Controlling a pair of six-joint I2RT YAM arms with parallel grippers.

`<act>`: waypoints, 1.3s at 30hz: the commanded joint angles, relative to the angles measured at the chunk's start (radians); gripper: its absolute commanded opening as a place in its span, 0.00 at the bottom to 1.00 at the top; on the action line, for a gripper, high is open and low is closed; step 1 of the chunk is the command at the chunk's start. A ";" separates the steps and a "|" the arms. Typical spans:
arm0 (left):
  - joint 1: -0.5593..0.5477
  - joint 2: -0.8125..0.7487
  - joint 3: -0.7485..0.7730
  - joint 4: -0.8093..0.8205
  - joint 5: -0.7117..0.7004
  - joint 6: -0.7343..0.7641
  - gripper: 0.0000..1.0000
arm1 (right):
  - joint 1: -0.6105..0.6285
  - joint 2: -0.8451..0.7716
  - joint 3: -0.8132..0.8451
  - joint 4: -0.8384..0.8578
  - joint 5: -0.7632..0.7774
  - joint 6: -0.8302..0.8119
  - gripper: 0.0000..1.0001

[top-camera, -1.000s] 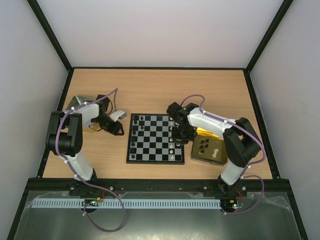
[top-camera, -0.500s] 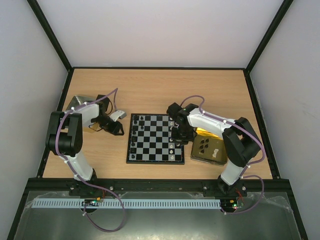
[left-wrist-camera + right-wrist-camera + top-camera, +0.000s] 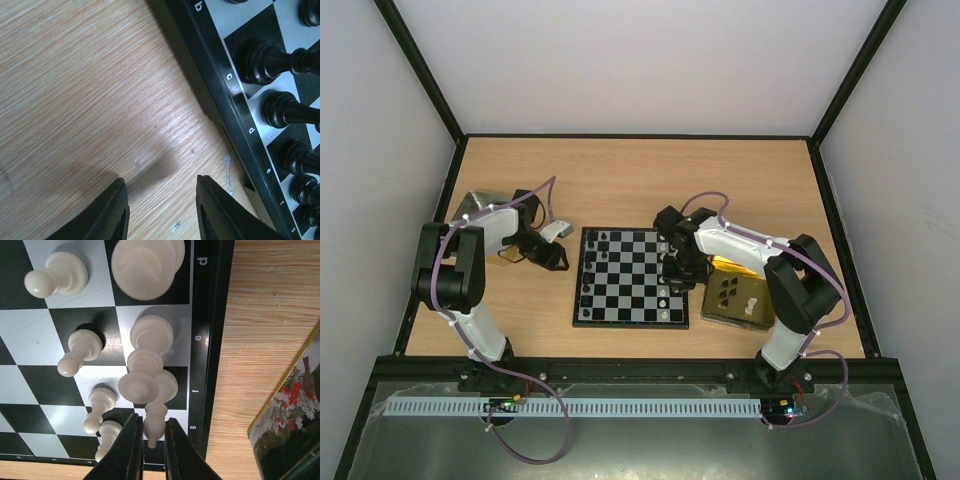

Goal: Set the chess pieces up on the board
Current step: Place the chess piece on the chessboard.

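The right gripper (image 3: 152, 424) is pinched tight on an upright cream piece (image 3: 156, 412) at bottom centre, over the board's (image 3: 215, 340) right-edge f square, while the left gripper (image 3: 160, 200) gapes empty off-board.

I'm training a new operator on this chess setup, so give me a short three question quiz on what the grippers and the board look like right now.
1. True or false: the left gripper is holding a chess piece.
2. What is the right gripper closed on? A: a white piece. B: a black piece. C: nothing.
3. Fill in: in the top view, the black pieces stand along the ___ side of the board.

Key: 1 false, it is open over bare wood beside the board. 2 A. 3 left.
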 commanded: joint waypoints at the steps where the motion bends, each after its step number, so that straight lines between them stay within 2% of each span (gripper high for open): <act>1: -0.004 0.051 -0.046 0.016 -0.034 0.009 0.39 | 0.003 0.003 -0.012 -0.007 -0.006 -0.005 0.08; 26: -0.005 0.059 -0.040 0.018 -0.034 0.007 0.39 | 0.004 -0.019 -0.025 -0.030 -0.007 -0.013 0.09; 29: -0.005 0.057 -0.040 0.019 -0.033 0.006 0.39 | 0.004 -0.016 -0.020 -0.029 -0.008 -0.011 0.18; 39: -0.003 0.049 -0.039 0.019 -0.041 0.007 0.39 | 0.006 -0.016 -0.002 -0.027 -0.007 -0.011 0.38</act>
